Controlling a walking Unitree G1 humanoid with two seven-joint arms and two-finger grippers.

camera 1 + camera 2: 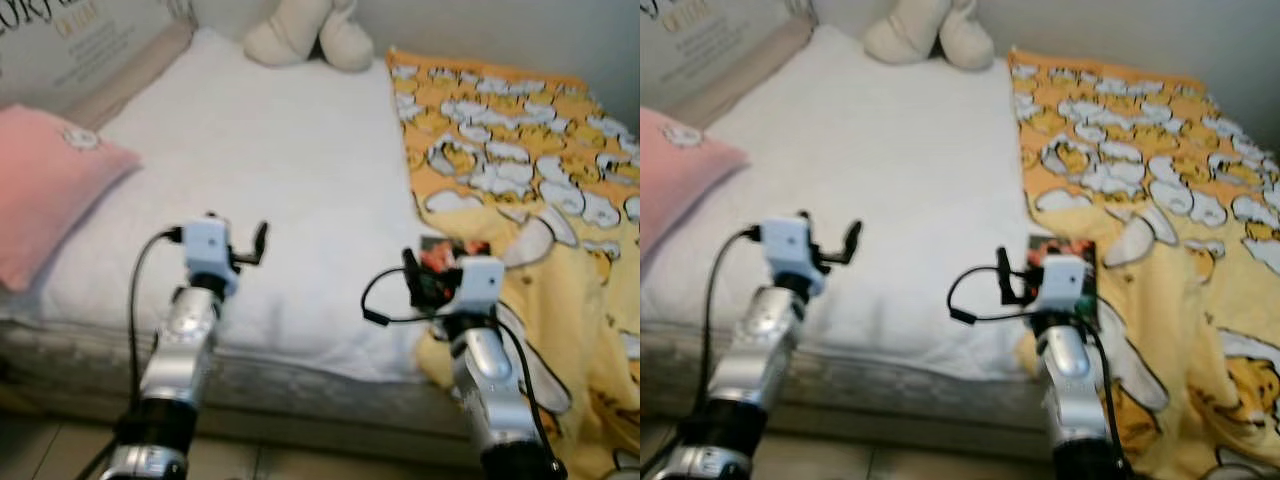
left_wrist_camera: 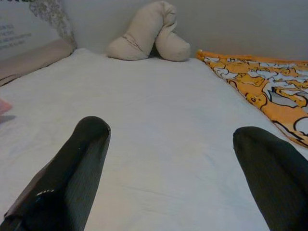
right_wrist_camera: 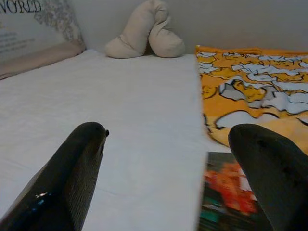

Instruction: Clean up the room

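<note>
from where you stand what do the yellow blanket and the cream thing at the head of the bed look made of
The yellow blanket looks like soft printed fabric, maybe fleece: matte, draping in loose folds over the bed edge. The cream thing looks like a stuffed plush or cushion in matte cloth: rounded, slumped, no shine. The exact fibre of either is unclear.

Both silver arms reach forward side by side, the left gripper (image 2: 168, 159) and right gripper (image 3: 166, 166) with fingers spread wide, holding nothing.

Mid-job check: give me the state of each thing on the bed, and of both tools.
Left tool: open, over the white sheet.
Right tool: open, above the booklet.
Booklet: lying flat at the blanket's edge.
Yellow blanket: spread, hanging off the bed's front.
Pink pillow: lying at the bed's left edge.
Beige plush: against the wall.
</note>
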